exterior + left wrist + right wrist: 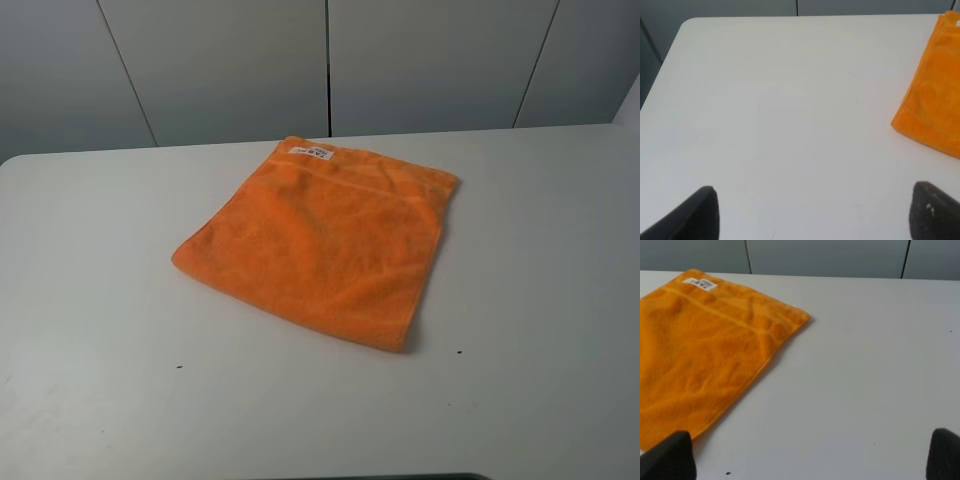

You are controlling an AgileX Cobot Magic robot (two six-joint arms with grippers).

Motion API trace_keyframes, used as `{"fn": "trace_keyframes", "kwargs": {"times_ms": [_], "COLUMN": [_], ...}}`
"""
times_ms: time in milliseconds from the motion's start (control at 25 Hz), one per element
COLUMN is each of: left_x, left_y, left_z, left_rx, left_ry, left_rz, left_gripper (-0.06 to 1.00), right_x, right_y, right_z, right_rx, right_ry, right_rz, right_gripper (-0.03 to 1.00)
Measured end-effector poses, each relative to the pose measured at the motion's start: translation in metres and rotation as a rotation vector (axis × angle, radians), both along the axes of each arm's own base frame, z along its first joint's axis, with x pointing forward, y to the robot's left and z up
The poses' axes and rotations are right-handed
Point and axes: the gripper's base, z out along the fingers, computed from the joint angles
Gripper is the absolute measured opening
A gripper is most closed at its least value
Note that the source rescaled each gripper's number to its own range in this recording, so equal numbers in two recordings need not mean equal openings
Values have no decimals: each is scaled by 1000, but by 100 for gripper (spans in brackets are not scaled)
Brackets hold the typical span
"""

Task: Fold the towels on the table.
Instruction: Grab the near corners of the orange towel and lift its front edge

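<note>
The towel [320,240] lies flat just above the middle of the high view, turned at an angle on the table [100,300]. One corner points to the left of the frame and another to the lower right. Its white label [310,152] sits at the topmost corner, with the stitched hem band [370,185] running just below it. I judge nothing has been folded yet. It lies spread out with bare table to left and right, so I can come at a corner from either side.

My left gripper [812,215] hangs over bare table beside the towel, its jaws spread wide and holding nothing. My right gripper [812,455] is just as wide and just as empty, with one fingertip [670,457] near the towel's edge.

Neither arm shows in the high view, so I cannot judge how high I hover. My left wrist camera catches only two corners of the towel, the rest cut off. Whether the cloth is one layer or doubled I cannot tell. The label's print is too small to read. A dark strip at the bottom edge of the high view is too cropped to name.
</note>
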Motion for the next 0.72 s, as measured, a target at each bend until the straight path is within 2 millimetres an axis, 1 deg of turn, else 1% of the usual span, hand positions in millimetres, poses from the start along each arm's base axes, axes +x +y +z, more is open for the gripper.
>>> {"fn": "trace_keyframes", "kwargs": {"times_ms": [200, 520, 720], "left_x": [0, 0, 0], "left_y": [0, 1, 1], "left_z": [0, 0, 0], "left_rx": [0, -2, -2], "left_ry": [0, 0, 0], "left_rz": [0, -81, -82], "left_gripper": [99, 99, 99], "right_x": [0, 0, 0], "right_y": [0, 0, -2], "right_z": [0, 0, 0], "right_rx": [0, 0, -25], "right_ry": [0, 0, -2], "right_rz": [0, 0, -17], "right_gripper": [100, 100, 100]}}
